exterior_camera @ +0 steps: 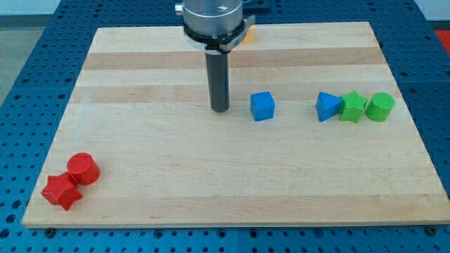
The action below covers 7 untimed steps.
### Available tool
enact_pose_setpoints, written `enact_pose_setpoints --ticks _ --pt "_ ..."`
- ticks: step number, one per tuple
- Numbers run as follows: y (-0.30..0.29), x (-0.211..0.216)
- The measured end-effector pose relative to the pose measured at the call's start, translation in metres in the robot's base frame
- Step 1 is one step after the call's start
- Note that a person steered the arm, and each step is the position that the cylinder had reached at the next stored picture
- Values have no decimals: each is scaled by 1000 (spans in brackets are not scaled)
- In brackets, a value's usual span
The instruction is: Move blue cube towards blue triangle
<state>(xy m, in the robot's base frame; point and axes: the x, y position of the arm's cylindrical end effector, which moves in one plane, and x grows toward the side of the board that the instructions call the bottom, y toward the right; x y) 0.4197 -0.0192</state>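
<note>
A pale wooden table (140,176) with visible grain is seen filling most of the frame, edged by a blue perforated surface (21,84). A dark straight rod is carried in place of a hand, so nothing is held or clamped; my tip (221,109) is set on the wood in the upper centre, just left of the blue cube (262,106) and apart from it. The blue cube is shown as a small matte block with crisp edges, slightly turned. Bare wood is left between it and the blue triangle (327,107) to its right. Touching the triangle's right is a green star (352,107), then a green cylinder (380,107). At lower left a red cylinder (84,169) and red star (60,191) are grouped. An orange block (247,34) is partly hidden at the top.
</note>
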Motion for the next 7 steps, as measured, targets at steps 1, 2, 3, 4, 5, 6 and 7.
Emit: enact_pose_setpoints --ticks 1,2,3,4,5,6,7 --pt "19 0" --pt "36 0" --pt "50 0" --pt "60 0" --pt "65 0" --pt "75 0" --pt "87 0"
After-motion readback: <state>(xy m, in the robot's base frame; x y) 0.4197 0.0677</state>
